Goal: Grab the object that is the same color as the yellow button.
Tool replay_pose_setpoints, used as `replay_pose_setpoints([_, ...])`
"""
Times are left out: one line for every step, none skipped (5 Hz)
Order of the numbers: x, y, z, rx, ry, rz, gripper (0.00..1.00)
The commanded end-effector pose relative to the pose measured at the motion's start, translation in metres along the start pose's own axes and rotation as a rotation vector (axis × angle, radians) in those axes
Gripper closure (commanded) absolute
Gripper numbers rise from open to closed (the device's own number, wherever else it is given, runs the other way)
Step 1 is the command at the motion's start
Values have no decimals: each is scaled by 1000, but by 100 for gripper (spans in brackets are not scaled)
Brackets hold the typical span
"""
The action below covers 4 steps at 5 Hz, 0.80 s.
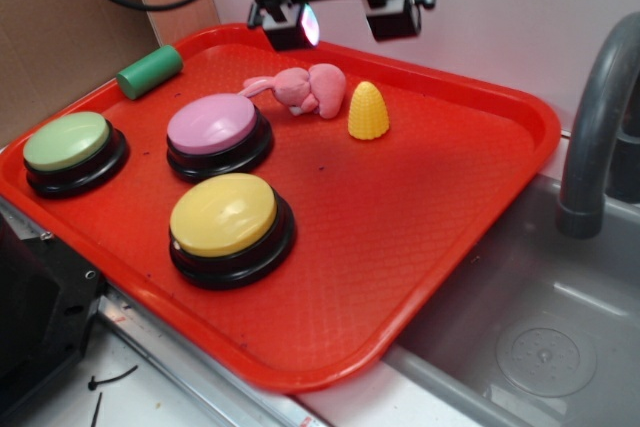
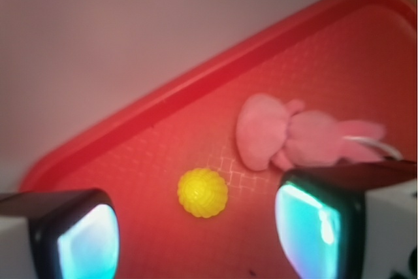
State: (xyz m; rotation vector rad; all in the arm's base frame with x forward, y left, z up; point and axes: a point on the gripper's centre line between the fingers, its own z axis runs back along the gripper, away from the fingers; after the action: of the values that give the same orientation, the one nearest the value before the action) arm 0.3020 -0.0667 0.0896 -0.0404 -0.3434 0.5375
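The object, a small yellow toy corn cob [image 1: 368, 112], stands upright on the red tray [image 1: 430, 197] toward its far side. From the wrist view I look straight down on the cob's bumpy tip [image 2: 203, 192]. My gripper [image 1: 340, 22] hangs open high above the tray's far edge, over the pink bunny and the cob, touching nothing. In the wrist view the gripper [image 2: 196, 240] shows both glowing pads wide apart, with the cob just ahead of the gap. The yellow button [image 1: 226, 217], domed on a black base, sits at the tray's near side.
A pink plush bunny [image 1: 305, 89] lies just left of the cob. A pink-topped button [image 1: 214, 132] and a green-topped button [image 1: 70, 147] sit on the tray's left half. A green cylinder [image 1: 150, 71] rests on the tray's far-left rim. A grey sink and faucet [image 1: 590, 147] stand to the right.
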Motion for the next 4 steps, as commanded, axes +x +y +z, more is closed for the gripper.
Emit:
replay_pose_setpoints([8, -2, -33, 54, -20, -2, 0])
replay_pose_setpoints([10, -1, -52, 86, -2, -14, 0])
replay_pose_setpoints([14, 0, -61, 80, 14, -1, 56])
replay_pose_setpoints([21, 2, -55, 53, 25, 3, 100])
